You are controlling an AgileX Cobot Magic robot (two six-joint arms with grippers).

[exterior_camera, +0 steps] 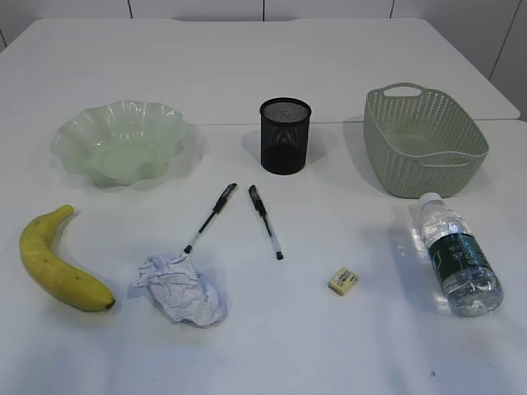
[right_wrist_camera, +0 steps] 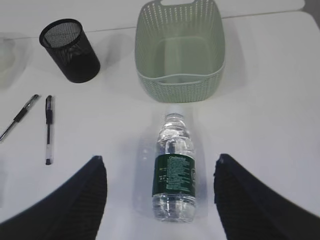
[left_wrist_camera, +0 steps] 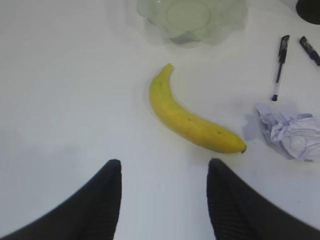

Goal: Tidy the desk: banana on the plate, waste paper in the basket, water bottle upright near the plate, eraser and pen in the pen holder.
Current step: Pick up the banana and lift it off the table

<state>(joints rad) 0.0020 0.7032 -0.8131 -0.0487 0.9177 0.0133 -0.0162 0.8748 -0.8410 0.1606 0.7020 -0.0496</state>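
my left gripper (left_wrist_camera: 162,200) is open and empty; i should grab the banana (left_wrist_camera: 192,120) in its middle. my right gripper (right_wrist_camera: 160,200) is wide open and empty too.

Our right pincer (right_wrist_camera: 160,200) hangs with its fingers (right_wrist_camera: 75,205) spread wide over the water bottle (right_wrist_camera: 174,170), which is lying flat on the white table (right_wrist_camera: 270,100), cap toward the grey-green basket (right_wrist_camera: 180,50). Off left we've got the black mesh pen holder (right_wrist_camera: 70,50) and two pens (right_wrist_camera: 48,129).

Bright, even light washes my white desk (exterior_camera: 272,346) nearly featureless. Shadows stay soft and short (faint beside the banana (left_wrist_camera: 187,117)). My wrist views look slightly blurred.
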